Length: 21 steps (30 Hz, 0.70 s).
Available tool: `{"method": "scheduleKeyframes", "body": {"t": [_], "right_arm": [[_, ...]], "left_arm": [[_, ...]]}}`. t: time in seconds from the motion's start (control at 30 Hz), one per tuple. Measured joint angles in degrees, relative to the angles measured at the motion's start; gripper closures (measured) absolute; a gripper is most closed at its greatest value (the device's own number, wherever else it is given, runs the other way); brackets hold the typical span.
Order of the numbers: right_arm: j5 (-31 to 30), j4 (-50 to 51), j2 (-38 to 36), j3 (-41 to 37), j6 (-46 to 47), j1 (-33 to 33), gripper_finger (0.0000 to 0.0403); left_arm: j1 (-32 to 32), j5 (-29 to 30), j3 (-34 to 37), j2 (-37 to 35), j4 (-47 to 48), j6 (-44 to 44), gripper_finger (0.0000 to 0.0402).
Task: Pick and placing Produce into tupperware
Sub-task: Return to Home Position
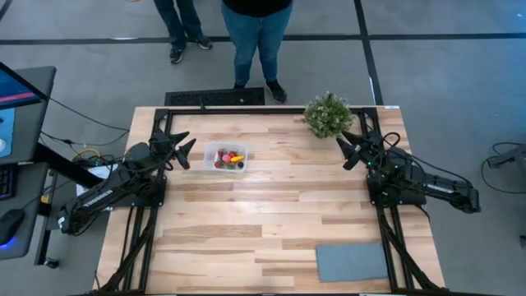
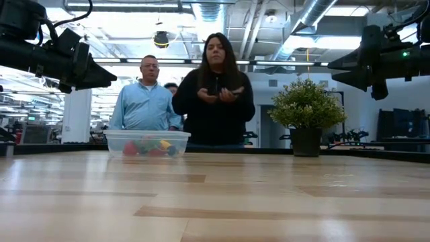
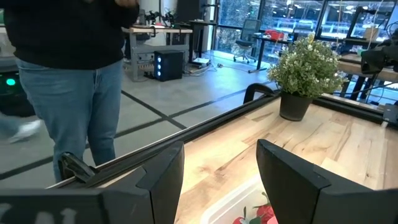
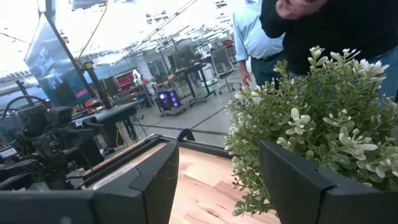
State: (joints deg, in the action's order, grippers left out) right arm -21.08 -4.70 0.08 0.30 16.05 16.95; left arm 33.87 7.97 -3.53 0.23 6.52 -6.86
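Note:
The tupperware (image 1: 226,157) is a small clear box standing on its base on the far-left part of the table, also in the low view (image 2: 147,143). The produce (image 1: 229,158) lies inside it: red, yellow and dark pieces, seen through the wall (image 2: 149,148); a red piece (image 3: 258,214) shows in the left wrist view. My left gripper (image 1: 188,153) hovers open, raised, just left of the box. My right gripper (image 1: 350,151) hovers open, raised, at the far right, beside the green plant.
A bushy potted plant (image 1: 328,114) stands at the table's far right, close to my right gripper. A flat grey mat (image 1: 351,262) lies at the near right. Two people stand beyond the far edge (image 2: 215,87). Bare wood spans the table's middle and near left.

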Motion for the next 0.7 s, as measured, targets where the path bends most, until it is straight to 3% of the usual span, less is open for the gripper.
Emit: {"method": "scheduleKeyframes", "body": {"t": [0.7], "right_arm": [[0.00, 0.01, 0.00, -0.02, 0.01, -0.02, 0.0159]], "left_arm": [[0.00, 0.00, 0.04, 0.00, 0.02, 0.24, 0.0210]]}}
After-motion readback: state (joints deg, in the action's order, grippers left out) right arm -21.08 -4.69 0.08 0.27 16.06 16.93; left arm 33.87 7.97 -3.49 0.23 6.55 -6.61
